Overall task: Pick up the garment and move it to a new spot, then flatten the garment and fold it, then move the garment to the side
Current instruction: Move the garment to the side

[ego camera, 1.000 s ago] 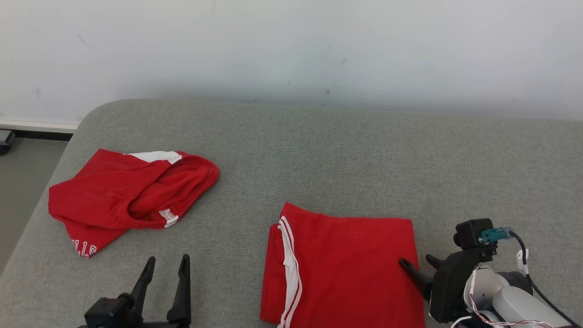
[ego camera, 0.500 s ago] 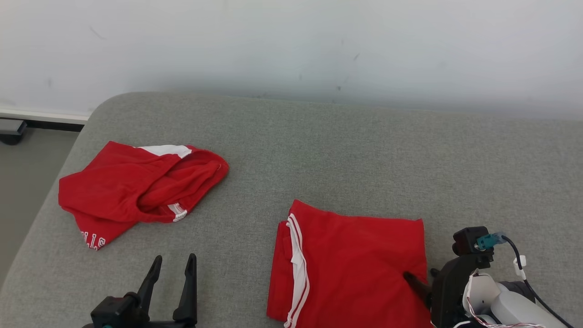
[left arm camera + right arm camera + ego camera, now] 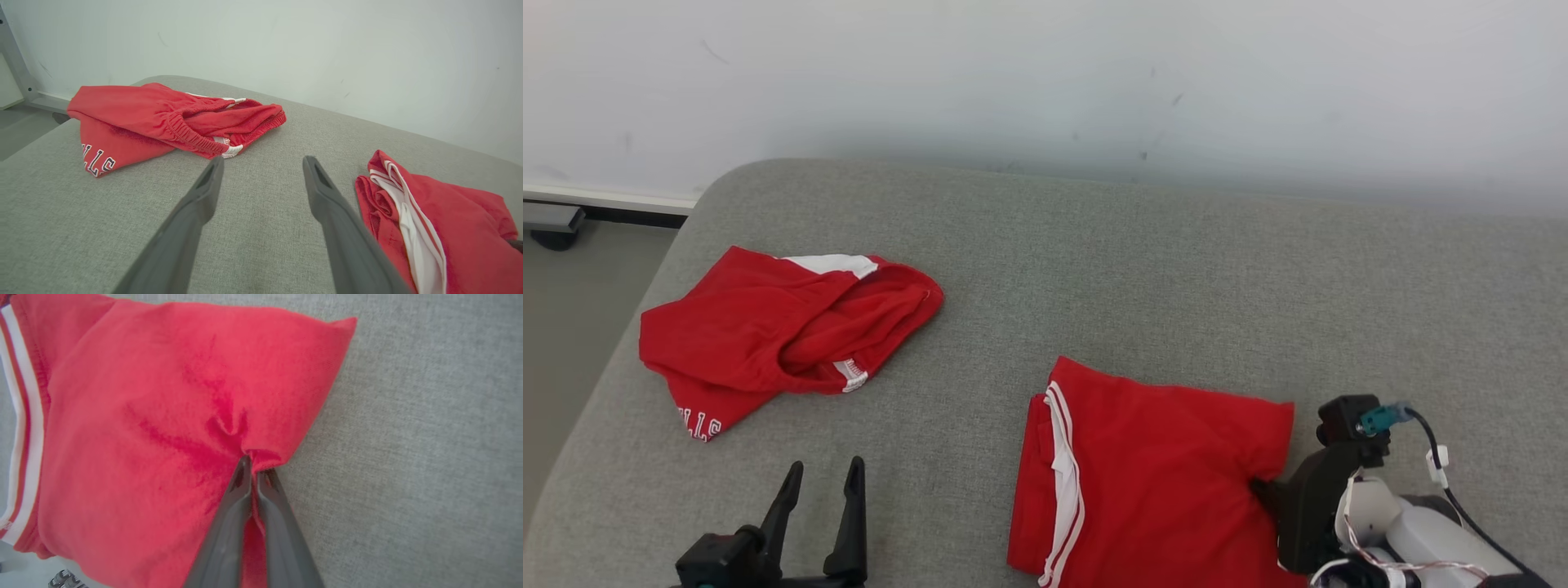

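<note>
Right wrist view: my right gripper [image 3: 250, 467] is clamped on the right edge of the folded shorts [image 3: 135, 416], which lie near-right on the cushion [image 3: 1143, 269]; I should lift low and slide slowly so the fold holds; left gripper [image 3: 821, 478] apart, idle; two red pieces, these plus a crumpled garment [image 3: 768, 327]; two grippers.

Cannot see the near edge of the folded red garment [image 3: 1160, 474], cut off at the head view's bottom, nor its near right corner, hidden behind the right gripper [image 3: 1260, 488]. Cannot make out that gripper's tips there, buried in puckered cloth. Cannot read the lettering [image 3: 698, 425] on the crumpled red shorts [image 3: 768, 335] past three letters, with the rest out of sight.
</note>
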`<state>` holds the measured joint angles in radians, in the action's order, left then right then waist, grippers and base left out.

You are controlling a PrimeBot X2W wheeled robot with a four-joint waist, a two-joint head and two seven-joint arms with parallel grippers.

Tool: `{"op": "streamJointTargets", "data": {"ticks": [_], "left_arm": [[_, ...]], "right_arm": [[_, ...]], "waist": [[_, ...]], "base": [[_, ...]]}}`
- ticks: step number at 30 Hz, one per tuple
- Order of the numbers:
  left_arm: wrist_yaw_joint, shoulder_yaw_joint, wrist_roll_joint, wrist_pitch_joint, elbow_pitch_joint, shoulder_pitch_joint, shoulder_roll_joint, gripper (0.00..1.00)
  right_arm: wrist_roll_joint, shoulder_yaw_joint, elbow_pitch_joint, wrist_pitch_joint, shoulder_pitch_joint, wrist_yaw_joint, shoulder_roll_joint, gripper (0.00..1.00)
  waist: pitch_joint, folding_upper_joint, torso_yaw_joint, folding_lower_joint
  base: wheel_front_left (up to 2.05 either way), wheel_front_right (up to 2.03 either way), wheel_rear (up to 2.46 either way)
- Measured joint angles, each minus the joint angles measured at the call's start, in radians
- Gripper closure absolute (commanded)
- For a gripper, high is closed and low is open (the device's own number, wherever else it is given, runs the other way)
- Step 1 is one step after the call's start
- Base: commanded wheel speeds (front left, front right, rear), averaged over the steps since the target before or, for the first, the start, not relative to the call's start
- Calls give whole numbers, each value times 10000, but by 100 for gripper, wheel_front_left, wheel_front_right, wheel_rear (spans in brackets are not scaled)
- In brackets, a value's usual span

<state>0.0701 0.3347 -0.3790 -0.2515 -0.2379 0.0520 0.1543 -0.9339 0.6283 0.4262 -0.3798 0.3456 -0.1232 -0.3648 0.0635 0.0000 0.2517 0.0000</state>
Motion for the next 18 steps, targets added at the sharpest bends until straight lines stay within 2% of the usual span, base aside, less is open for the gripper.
{"op": "streamJointTargets", "data": {"ticks": [5,18], "left_arm": [[0,-105,-15,0,0,-30,33,0],[-13,-374,-88,0,251,-63,240,0]], "right_arm": [[29,-119,188,-42,579,61,-169,100],[573,-334,554,-198,2212,270,-1129,100]], "waist": [[4,0,-205,0],[159,0,-1034,0]], "base": [[0,0,0],[0,0,0]]}}
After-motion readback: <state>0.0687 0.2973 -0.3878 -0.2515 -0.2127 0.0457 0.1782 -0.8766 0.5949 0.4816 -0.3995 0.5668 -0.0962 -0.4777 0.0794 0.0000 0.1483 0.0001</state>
